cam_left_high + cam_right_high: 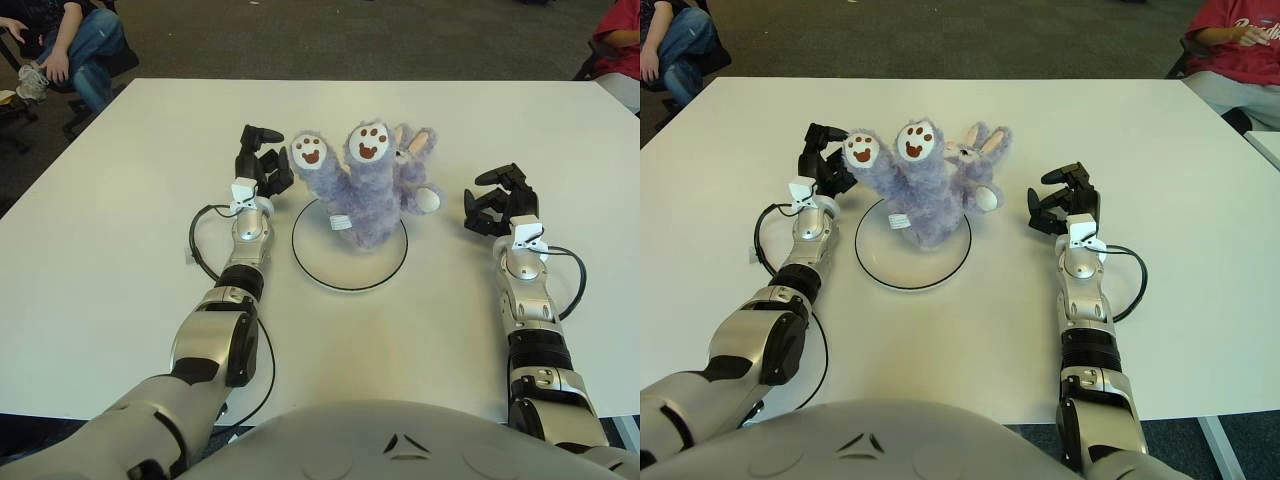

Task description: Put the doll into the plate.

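- So the purple doll (368,185) is sitting in the white plate (318,272), feet up with the paw pads facing us, leaning a bit over the far rim.
- Left hand (262,158) is right next to the doll's left foot, fingers loosely spread, nothing in them.
- Right hand (500,201) is off to the doll's right, clearly apart, fingers relaxed and empty.
- All of it's on a white table (120,200).

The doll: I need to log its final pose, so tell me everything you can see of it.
The doll is a fluffy lavender plush rabbit, upside down on the plate, leaning toward its far side. Two feet with white soles and brown paw prints point up; pink-lined ears and a white-padded front paw show at the right. A small white tag hangs at its front. Neither the left hand nor the right hand touches it.
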`<action>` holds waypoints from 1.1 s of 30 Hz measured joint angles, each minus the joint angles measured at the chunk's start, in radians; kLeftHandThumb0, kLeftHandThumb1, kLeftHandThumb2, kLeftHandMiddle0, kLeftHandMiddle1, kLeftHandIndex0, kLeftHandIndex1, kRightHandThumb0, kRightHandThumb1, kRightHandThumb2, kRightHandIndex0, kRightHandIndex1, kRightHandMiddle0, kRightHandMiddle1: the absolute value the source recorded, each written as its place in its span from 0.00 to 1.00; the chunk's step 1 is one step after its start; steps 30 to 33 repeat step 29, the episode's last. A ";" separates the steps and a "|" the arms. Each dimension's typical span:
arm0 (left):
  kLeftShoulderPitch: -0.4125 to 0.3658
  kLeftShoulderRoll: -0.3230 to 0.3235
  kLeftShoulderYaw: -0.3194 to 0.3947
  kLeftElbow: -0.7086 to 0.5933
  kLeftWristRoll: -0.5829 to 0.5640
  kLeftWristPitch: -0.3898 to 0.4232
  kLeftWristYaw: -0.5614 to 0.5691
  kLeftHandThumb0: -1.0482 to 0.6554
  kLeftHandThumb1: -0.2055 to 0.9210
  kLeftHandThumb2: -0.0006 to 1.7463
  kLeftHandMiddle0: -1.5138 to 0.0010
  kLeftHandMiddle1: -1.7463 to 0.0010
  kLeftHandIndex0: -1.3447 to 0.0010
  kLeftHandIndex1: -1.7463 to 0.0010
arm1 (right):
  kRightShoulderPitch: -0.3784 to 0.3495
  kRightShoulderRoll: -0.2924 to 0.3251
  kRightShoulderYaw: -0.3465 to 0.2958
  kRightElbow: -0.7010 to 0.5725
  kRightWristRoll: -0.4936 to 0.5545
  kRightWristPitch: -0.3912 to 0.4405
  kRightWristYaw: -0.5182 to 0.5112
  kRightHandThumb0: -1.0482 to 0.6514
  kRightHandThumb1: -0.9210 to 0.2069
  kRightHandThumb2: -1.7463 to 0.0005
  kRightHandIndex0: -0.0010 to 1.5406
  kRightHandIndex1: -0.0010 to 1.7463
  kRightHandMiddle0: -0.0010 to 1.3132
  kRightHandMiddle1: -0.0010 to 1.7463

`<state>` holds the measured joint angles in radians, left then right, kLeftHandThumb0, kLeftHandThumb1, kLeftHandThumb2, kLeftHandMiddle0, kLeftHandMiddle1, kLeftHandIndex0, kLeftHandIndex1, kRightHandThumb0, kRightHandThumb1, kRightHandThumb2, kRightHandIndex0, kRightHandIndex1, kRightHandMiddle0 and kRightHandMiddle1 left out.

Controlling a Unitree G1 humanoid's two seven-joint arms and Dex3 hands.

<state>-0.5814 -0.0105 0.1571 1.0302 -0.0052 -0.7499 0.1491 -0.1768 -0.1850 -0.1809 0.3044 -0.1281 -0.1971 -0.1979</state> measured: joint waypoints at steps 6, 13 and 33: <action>0.000 0.000 0.000 0.000 0.000 0.000 0.000 0.39 0.77 0.50 0.36 0.00 0.74 0.00 | 0.000 -0.002 0.004 0.005 -0.002 0.000 0.000 0.61 0.47 0.36 0.46 0.88 0.31 0.91; 0.000 0.000 0.000 0.000 0.000 0.000 -0.004 0.39 0.76 0.51 0.35 0.00 0.73 0.00 | 0.000 -0.004 0.006 0.008 -0.003 0.005 -0.002 0.61 0.46 0.36 0.41 0.90 0.34 0.91; 0.000 0.001 0.000 0.000 -0.003 0.006 -0.014 0.39 0.74 0.52 0.34 0.00 0.72 0.00 | -0.003 -0.010 0.012 0.009 -0.009 0.019 -0.005 0.61 0.45 0.36 0.34 0.92 0.39 0.92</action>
